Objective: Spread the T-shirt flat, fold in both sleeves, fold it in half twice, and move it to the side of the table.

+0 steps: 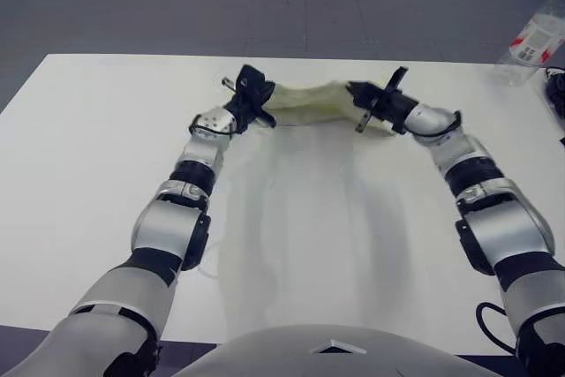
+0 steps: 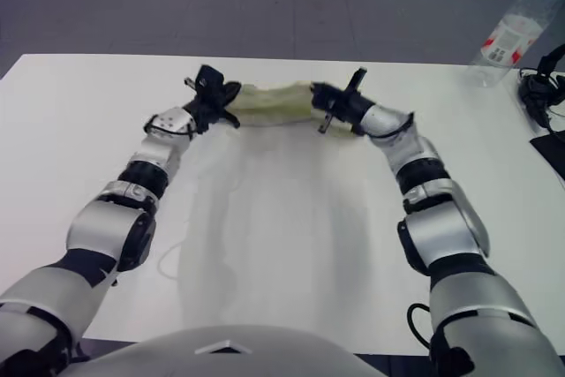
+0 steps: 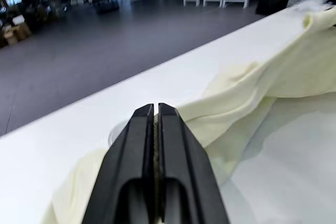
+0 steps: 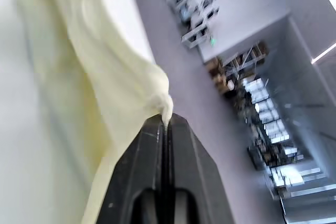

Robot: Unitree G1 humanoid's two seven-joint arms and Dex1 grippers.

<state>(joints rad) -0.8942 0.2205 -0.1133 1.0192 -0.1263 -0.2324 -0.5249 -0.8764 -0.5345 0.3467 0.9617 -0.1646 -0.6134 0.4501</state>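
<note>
Spreading looks like the step in hand, judging from the left eye view: the T-shirt (image 1: 309,101) is a bunched pale band at the far part of the table (image 1: 88,130). It is strung between the left gripper (image 1: 260,99) and the right gripper (image 1: 360,94), its long axis running side to side across the table, 1 end at each gripper. Fainter creases nearer the robot may be more of the cloth (too pale against the table to tell). Left wrist view: the 2 fingers (image 3: 176,129) are pressed together on a thin fold of fabric, the rest trailing over the tabletop toward the other arm. Right wrist view: that gripper is likewise clamped on a peak of cloth, which drapes away from the tips. Sleeves are not yet folded. Next, I judge, both arms must draw apart and lay the cloth down evenly, without either pinch slipping
</note>
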